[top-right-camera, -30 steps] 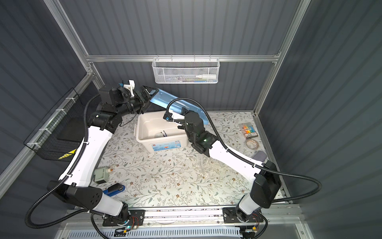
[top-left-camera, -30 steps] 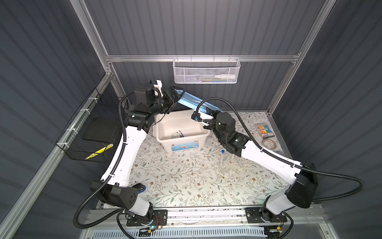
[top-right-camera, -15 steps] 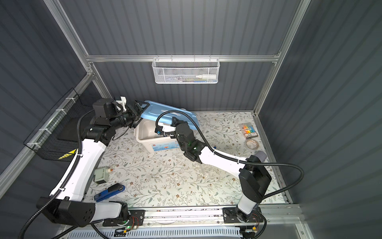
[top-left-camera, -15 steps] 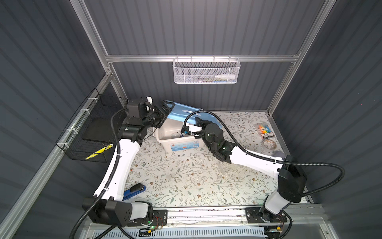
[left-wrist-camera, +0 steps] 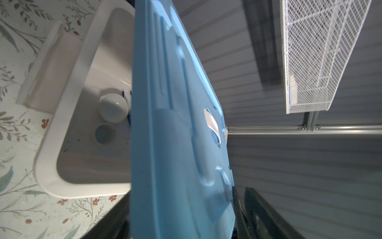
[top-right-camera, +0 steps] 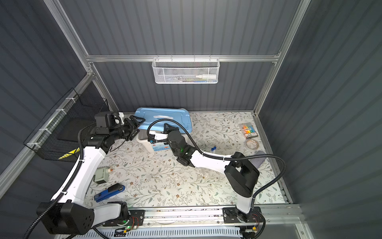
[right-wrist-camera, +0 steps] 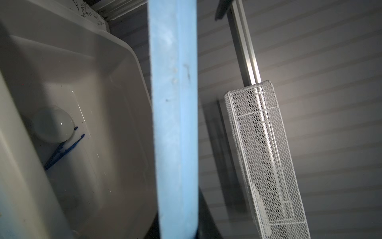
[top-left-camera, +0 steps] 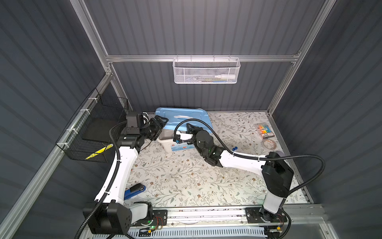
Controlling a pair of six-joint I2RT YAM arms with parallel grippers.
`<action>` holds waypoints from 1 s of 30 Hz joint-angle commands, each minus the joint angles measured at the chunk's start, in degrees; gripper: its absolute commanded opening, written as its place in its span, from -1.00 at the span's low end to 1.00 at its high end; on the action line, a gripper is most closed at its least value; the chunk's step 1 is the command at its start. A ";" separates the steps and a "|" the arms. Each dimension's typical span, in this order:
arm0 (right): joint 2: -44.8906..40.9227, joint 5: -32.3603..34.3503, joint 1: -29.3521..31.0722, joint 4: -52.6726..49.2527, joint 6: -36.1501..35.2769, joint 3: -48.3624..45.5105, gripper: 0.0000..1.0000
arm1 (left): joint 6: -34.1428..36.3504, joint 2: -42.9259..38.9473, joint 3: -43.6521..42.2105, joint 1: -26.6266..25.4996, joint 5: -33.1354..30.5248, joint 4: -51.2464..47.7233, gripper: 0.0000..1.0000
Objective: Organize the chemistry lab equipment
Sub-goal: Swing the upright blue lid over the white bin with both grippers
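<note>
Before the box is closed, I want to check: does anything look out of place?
Yes. The blue lid hangs tilted over the white bin, not seated, while blue-capped test tubes still lie on the table outside it.

My left gripper (top-right-camera: 139,121) and right gripper (top-right-camera: 167,126) both sit at the blue lid (top-right-camera: 165,116), which covers most of the white bin (top-right-camera: 144,143).

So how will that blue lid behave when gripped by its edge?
Probably fairly stiff: the blue lid has moulded ribs and looks flat. Likely light, being thin plastic. Its smooth rim might slip in the right gripper.
</note>
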 commanded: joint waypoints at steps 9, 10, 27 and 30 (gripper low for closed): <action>3.85 0.67 2.12 6.08 1.02 0.34 -0.73 | 0.85 -1.84 -5.75 4.26 6.46 4.03 0.02; 3.91 0.62 2.22 6.35 1.06 -0.01 -0.66 | 0.60 -2.12 -6.32 4.66 6.97 4.59 -0.01; 4.39 2.94 3.69 4.14 5.72 -2.84 0.16 | -2.76 -6.04 -16.14 6.92 9.36 12.31 -0.44; 3.97 3.41 3.88 0.74 8.49 -1.95 0.38 | -2.73 -6.40 -17.31 7.11 9.22 12.49 -0.46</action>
